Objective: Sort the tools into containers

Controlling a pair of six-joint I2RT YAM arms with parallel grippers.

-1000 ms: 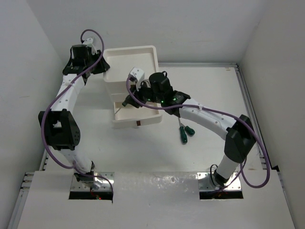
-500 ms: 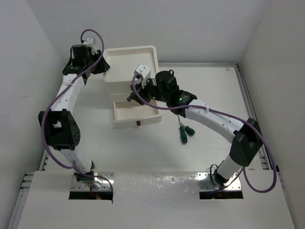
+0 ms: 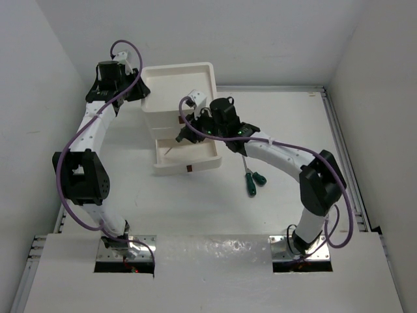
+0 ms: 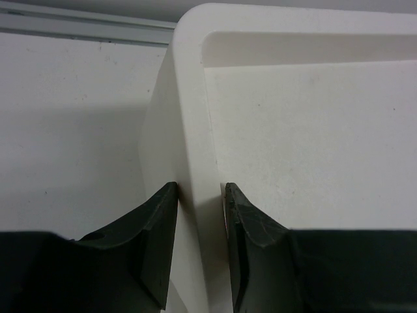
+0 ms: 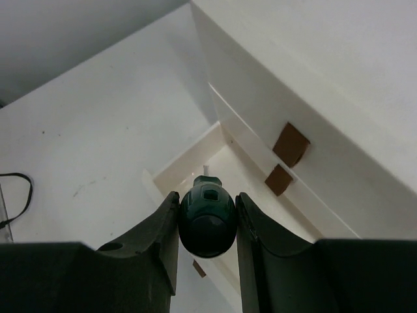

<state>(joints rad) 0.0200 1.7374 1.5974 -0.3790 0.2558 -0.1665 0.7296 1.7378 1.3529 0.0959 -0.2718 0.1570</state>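
While my right claw [image 5: 206,201] squeezes a dark green screwdriver [image 5: 207,225] by its handle, I am at the drop-off step. The tool hangs tip down over the pulled-out drawer [image 5: 179,162] of the white container [image 3: 159,117]. From the top view its thin shaft points into the left part of that drawer. I cannot tell if the tip touches the drawer floor.

My left claw [image 4: 199,190] is closed on the side wall of the top tray [image 4: 189,98], one finger outside and one inside. I think it is there so the container does not slide. Two more green screwdrivers [image 3: 251,180] lie on the bench [image 3: 287,117] near the drawer's right side, not yet sorted.

Next I think I need to go down a little so the tool does not bounce. Then I spread the right claw's fingers so it falls flat inside. It must land between the walls, not lean on the rim. The left claw should grip tight during the drop.
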